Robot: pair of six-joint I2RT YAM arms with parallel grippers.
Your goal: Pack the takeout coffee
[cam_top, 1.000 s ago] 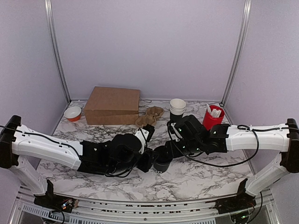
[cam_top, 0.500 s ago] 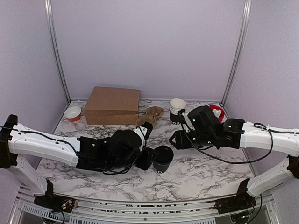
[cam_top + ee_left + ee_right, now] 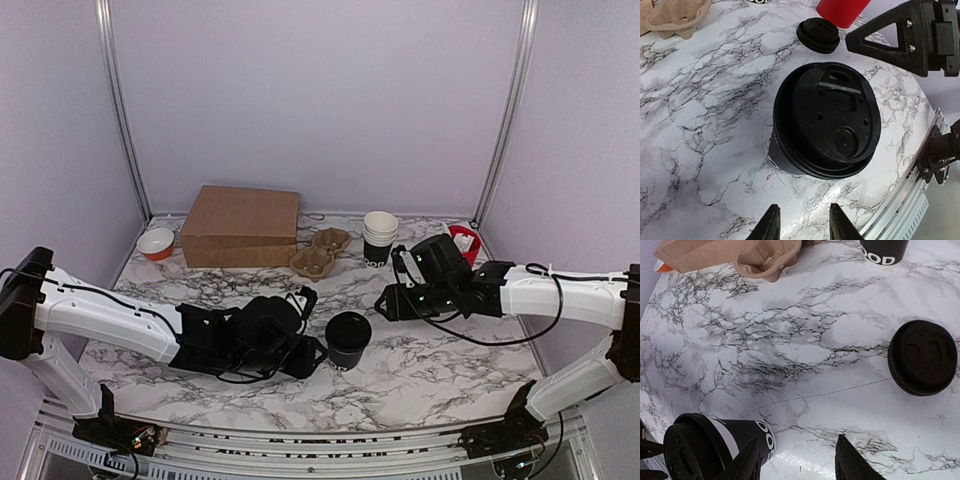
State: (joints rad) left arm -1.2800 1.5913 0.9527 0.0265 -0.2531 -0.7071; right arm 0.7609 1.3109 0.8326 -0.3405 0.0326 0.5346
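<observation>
The takeout coffee cup (image 3: pixel 348 340) stands upright near the table's front middle, black with white print, its black lid (image 3: pixel 826 116) seated on top. My left gripper (image 3: pixel 312 357) sits just left of the cup, apart from it; its jaws (image 3: pixel 803 226) are open with only bare marble between them. My right gripper (image 3: pixel 387 301) hovers to the cup's upper right, also open (image 3: pixel 799 461) and empty. In the right wrist view the cup (image 3: pixel 720 442) is at the lower left, beside one fingertip (image 3: pixel 747 462).
A loose second black lid (image 3: pixel 923 358) lies on the marble near the right gripper. At the back stand a stack of white-rimmed cups (image 3: pixel 380 238), a red tub (image 3: pixel 463 241), a pulp cup carrier (image 3: pixel 320 252), a cardboard box (image 3: pixel 241 226) and a small orange-rimmed bowl (image 3: pixel 155 243).
Both grippers were at the cup a second ago. The right one has drawn back to the right, and the left has moved lower, leaving the lidded cup standing alone.
</observation>
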